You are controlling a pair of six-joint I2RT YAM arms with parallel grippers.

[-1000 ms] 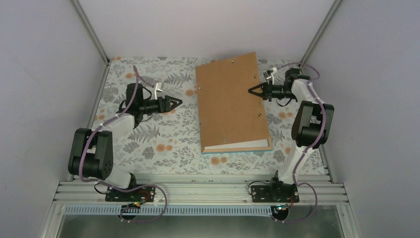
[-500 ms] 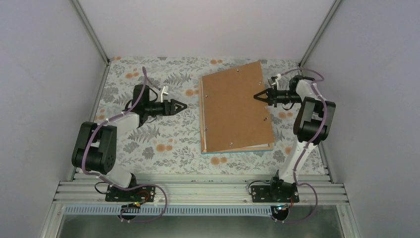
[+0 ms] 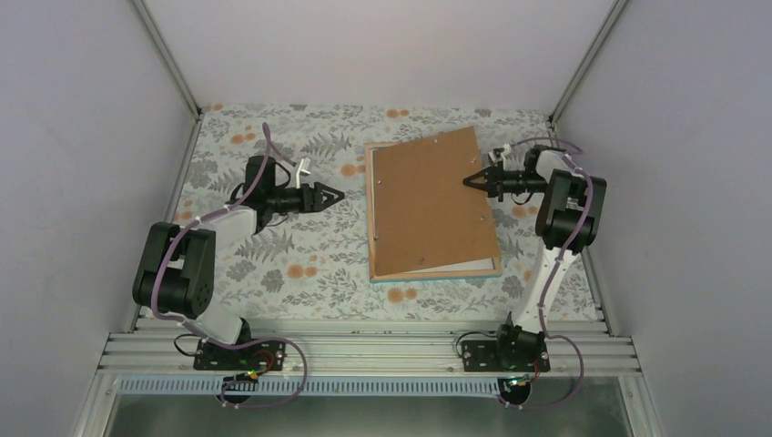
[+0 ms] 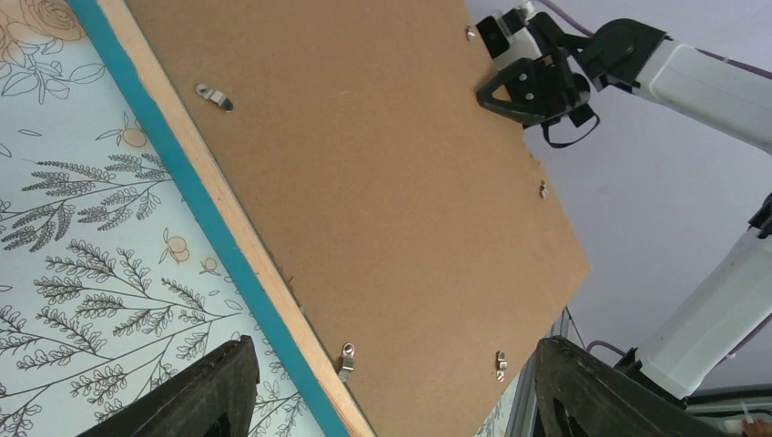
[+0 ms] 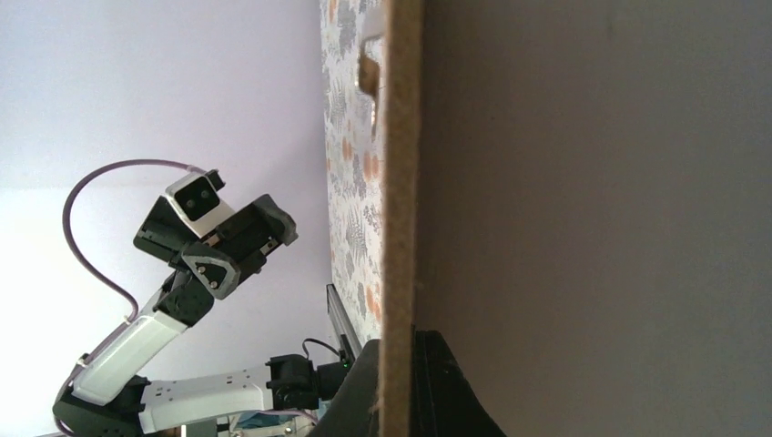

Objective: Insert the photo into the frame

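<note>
Backing board (image 3: 432,205): plain matt mid-brown; small silver clips (image 4: 213,96).
Frame (image 4: 196,196): teal-blue outer strip, pale natural wood inner strip.
Table covering (image 3: 273,255): off-white, printed edge to edge with grey-green fern sprays and orange blossoms.
Left gripper (image 3: 335,193), right gripper (image 3: 470,180): black.
Arms (image 3: 223,223): white and black links; purple cables (image 3: 266,146).
Walls (image 3: 82,137): pale lilac-grey.
Near-edge rail (image 3: 364,350): silver.

Pale lilac walls (image 3: 364,45) all round, metal posts (image 3: 168,59) at the far corners, floral cloth (image 3: 309,264) covering the desk, aluminium rail (image 3: 364,350) along its near edge.
</note>
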